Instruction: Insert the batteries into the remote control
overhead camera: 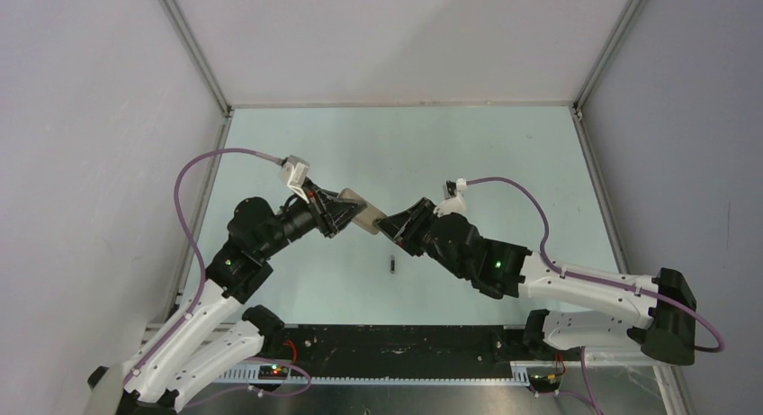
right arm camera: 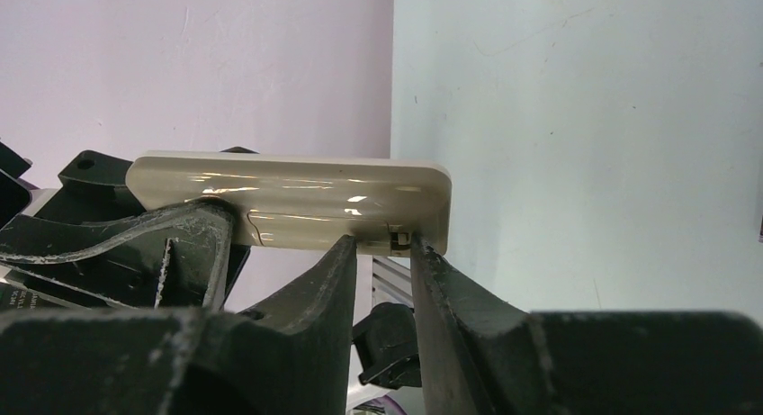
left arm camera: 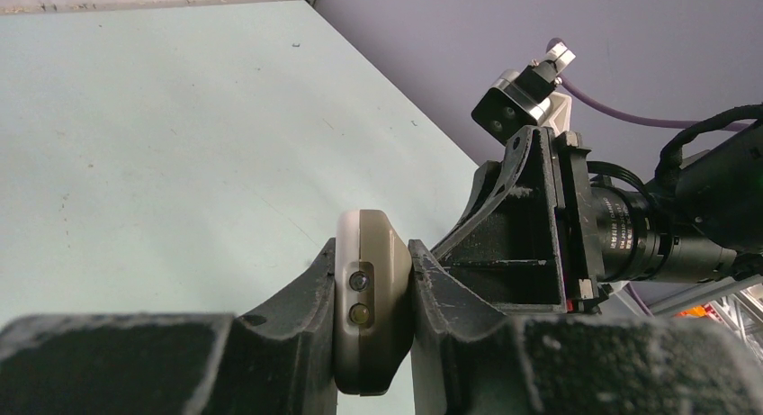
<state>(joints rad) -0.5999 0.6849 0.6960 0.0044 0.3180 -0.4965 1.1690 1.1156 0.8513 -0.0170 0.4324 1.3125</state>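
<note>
Overhead, the left gripper (overhead camera: 345,215) is clamped on the remote control (overhead camera: 363,213), holding it off the table (overhead camera: 468,145), while the right gripper (overhead camera: 396,226) meets its free end; a dark battery (overhead camera: 393,266) lies on the table just below the two, apart from both, and the blue one is nowhere to be seen; from the left wrist, the remote sits end-on between both pads (left arm camera: 313,291), pinched across its thin sides, two small lenses facing the camera, the right gripper just beyond it; from the right wrist, the glossy beige back runs crosswise, and the jaws stand narrowly parted with a gap showing between them, tips at the lower edge by a small notch, nothing visibly gripped; judged from this, the remote is light, stiff, slick plastic, best held by its long edges, clear of the battery bay; the battery, small, hard and round, will likely roll, so it wants a pinch across its middle.
</note>
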